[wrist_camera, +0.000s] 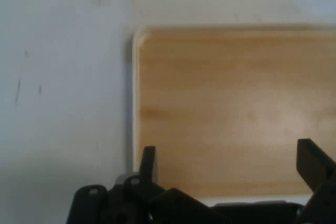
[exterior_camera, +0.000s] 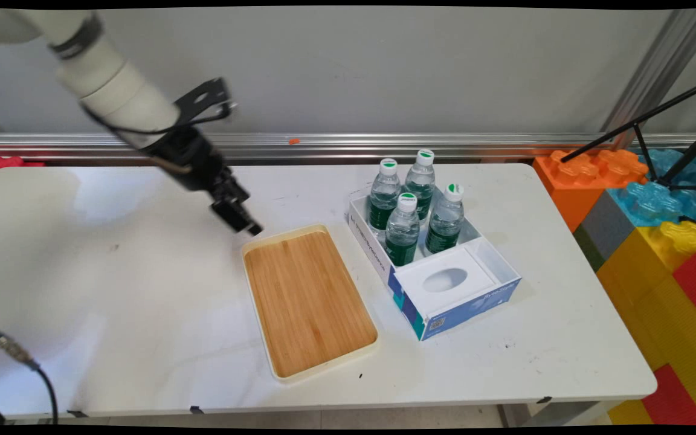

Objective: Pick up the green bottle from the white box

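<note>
My black gripper hangs just above the far left corner of a wooden tray with a cream rim. In the hand view the gripper is open, its two fingers spread wide over the tray, and nothing lies between them. The tray holds nothing. To the tray's right stands a white and blue box with several water bottles upright in its far compartment. Its near compartment carries a white insert with an oval hollow.
Big orange, blue, yellow and red toy blocks are stacked off the table's right end. A black tripod leans over them. A metal rail runs along the wall behind the table. A cable hangs at the near left.
</note>
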`<state>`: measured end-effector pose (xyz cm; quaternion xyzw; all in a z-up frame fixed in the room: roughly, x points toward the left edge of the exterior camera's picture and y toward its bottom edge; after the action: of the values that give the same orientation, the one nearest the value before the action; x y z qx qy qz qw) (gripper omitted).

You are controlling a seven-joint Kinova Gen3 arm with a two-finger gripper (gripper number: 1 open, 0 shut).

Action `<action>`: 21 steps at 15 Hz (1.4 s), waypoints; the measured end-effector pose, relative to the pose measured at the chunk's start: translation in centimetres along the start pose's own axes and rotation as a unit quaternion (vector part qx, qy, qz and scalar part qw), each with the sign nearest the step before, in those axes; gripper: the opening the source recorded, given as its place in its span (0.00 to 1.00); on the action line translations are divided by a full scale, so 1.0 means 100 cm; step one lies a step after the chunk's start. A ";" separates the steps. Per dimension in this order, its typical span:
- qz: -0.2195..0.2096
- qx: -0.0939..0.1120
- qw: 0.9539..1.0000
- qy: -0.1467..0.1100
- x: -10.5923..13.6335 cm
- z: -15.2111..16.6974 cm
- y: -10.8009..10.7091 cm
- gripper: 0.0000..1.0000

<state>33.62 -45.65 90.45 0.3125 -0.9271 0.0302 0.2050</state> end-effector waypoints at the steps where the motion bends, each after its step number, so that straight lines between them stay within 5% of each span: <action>1: -0.001 0.002 1.000 0.003 0.013 0.001 0.001 1.00; 12: -0.006 -0.018 0.998 0.053 0.094 0.023 0.035 1.00; 21: 0.035 -0.010 0.994 0.101 0.101 0.082 0.069 1.00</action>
<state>19.25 -47.35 87.50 0.2729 -0.9124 0.0597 0.2992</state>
